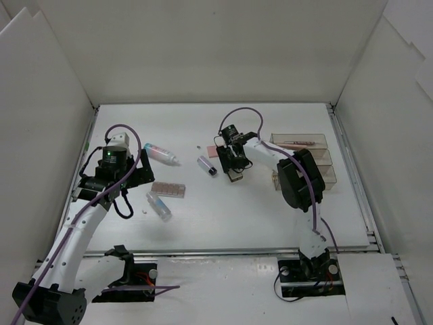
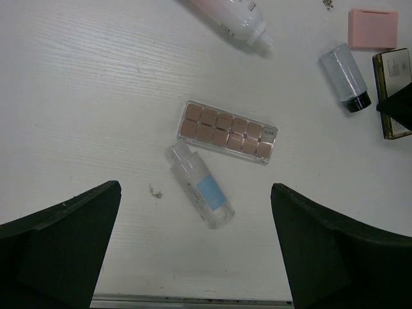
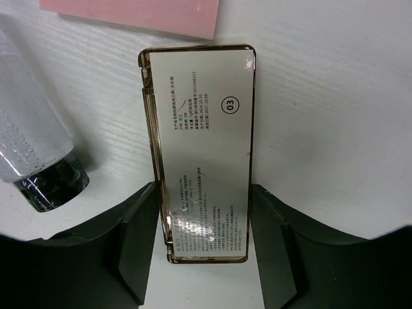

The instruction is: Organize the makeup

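Observation:
My right gripper point(image 1: 233, 166) is shut on a gold-rimmed compact point(image 3: 199, 148), with one finger against each long side; the compact lies low at the table. Beside it are a pink square point(image 3: 129, 16) and a clear bottle with a dark cap point(image 3: 32, 148). My left gripper point(image 2: 196, 257) is open and empty above a clear bottle with a blue label point(image 2: 201, 188) and a brown palette point(image 2: 228, 131). A pink bottle with a white cap point(image 1: 161, 153) lies further back. A pink pencil point(image 1: 295, 143) lies in the organizer.
A clear acrylic tiered box point(image 1: 318, 169) stands at the right, partly behind the right arm. White walls close in the table on three sides. A metal strip point(image 2: 193, 299) runs along the near table edge. Small crumbs point(image 2: 154, 192) lie beside the blue-label bottle.

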You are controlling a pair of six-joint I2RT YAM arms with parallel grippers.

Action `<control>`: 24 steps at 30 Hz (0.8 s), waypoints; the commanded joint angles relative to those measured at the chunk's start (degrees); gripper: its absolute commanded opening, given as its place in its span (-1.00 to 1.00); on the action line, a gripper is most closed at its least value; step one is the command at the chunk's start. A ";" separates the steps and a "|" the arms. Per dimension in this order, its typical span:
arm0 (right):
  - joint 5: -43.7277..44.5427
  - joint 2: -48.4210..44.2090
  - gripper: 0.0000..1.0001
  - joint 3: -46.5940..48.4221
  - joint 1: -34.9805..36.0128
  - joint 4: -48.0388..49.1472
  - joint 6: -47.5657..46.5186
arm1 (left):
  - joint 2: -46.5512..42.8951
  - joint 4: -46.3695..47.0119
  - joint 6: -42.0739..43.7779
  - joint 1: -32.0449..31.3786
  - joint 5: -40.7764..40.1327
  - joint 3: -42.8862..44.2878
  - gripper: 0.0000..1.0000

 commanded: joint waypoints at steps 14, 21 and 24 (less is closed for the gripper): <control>9.29 -29.76 -0.96 -9.11 -8.60 -1.63 7.81 | 2.45 4.81 0.92 -0.67 0.92 2.93 0.95; 15.89 -39.97 -0.90 -19.12 -18.09 0.12 23.09 | 3.51 5.34 1.01 -1.81 1.10 3.81 0.95; 16.42 -42.25 -0.84 -21.85 -22.40 1.27 30.83 | 3.68 5.42 0.92 -1.81 1.18 3.81 0.95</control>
